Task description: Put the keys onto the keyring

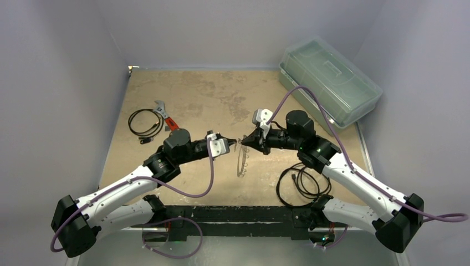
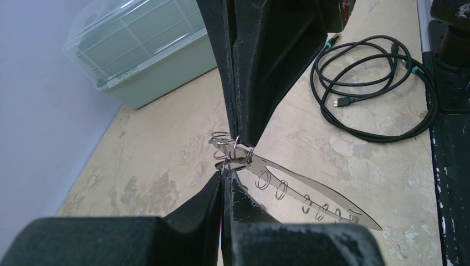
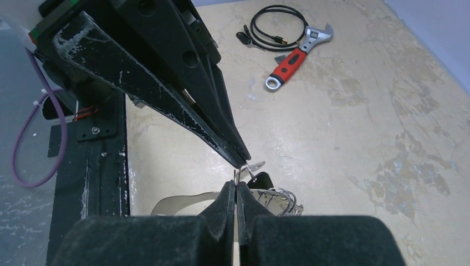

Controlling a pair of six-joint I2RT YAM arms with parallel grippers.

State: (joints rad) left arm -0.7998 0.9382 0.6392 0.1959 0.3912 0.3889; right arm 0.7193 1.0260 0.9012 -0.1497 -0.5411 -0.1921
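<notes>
Perhaps one key (image 3: 260, 179), one keyring (image 3: 183, 198).

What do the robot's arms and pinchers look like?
The left arm and right arm have white tubes joined by chunky black joints. A purple cable loops along each. The left gripper and right gripper have black, pointy wedge-shaped fingers with whitish scuffs.

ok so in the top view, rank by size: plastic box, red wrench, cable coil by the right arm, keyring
1. plastic box
2. cable coil by the right arm
3. keyring and red wrench: similar length, keyring edge-on, so unranked
</notes>
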